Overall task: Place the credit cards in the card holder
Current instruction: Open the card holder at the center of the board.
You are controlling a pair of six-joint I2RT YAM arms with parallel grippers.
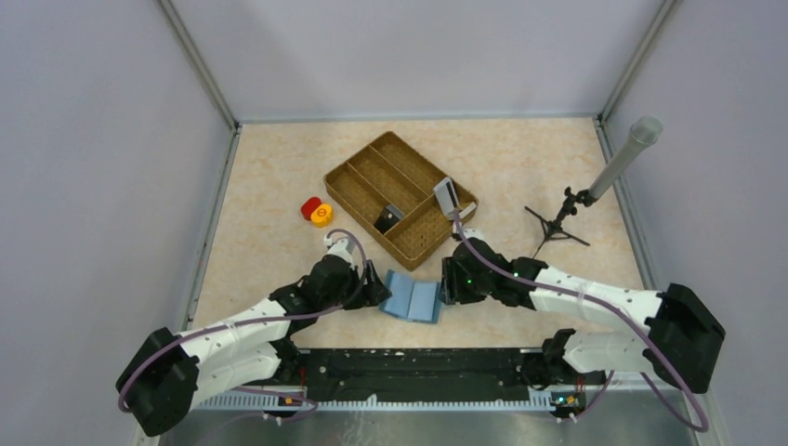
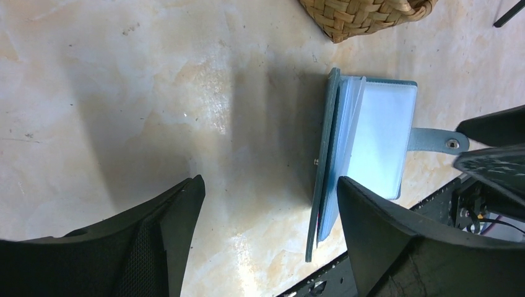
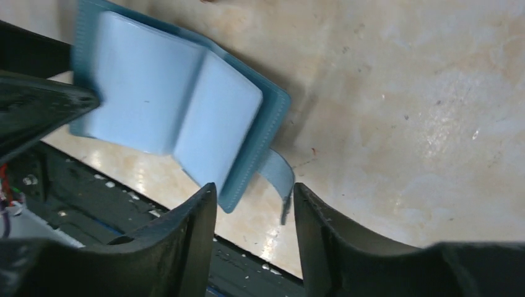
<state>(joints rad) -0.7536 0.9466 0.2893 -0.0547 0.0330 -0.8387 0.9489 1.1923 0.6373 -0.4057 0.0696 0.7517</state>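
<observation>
Top external view: the left gripper (image 1: pixel 379 292), jaws spread and empty, sits just left of the open teal-blue folding card holder (image 1: pixel 413 299), whose long axis runs left-right between both grippers, with the right gripper (image 1: pixel 447 288), jaws parted, equally close.

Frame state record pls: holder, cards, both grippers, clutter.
card holder: open, lying between the two arms
left gripper: open, at holder's left edge
right gripper: open, closing tab between its fingers, unpinched
credit cards: one pale card seen, propped at woven tray right rim
other: red and yellow pieces left of tray
</observation>
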